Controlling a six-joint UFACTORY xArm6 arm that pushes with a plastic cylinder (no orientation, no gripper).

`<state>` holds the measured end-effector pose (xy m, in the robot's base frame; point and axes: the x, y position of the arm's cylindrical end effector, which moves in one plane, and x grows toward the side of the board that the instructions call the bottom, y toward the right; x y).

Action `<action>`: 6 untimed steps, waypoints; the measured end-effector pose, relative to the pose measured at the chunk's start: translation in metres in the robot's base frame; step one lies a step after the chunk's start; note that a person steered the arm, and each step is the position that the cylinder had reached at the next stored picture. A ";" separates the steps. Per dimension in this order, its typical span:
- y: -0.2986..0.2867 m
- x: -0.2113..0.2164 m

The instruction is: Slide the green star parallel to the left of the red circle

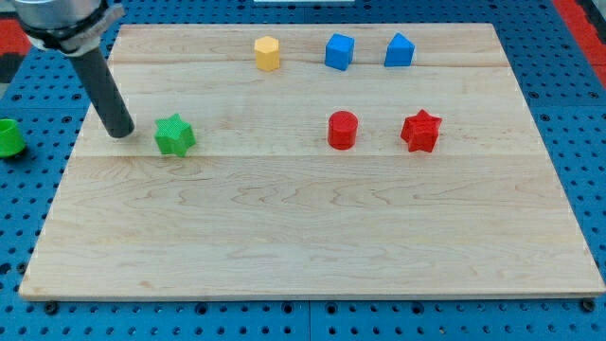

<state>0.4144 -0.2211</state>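
The green star [174,135] lies just right of my tip [121,133]; no pincer shows.

This looks like a robotics lab bench rather than a home or shop. A pale wooden board [312,237] serves as the counter, and it lies on a blue perforated panel [568,114] with regular rows of mounting holes, the kind used for fixing test rigs. A dark rod [106,95] from a machine arm reaches down onto the board, and small coloured plastic blocks, such as the yellow one [268,53], sit spread out like test pieces.
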 end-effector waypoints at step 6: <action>0.153 0.092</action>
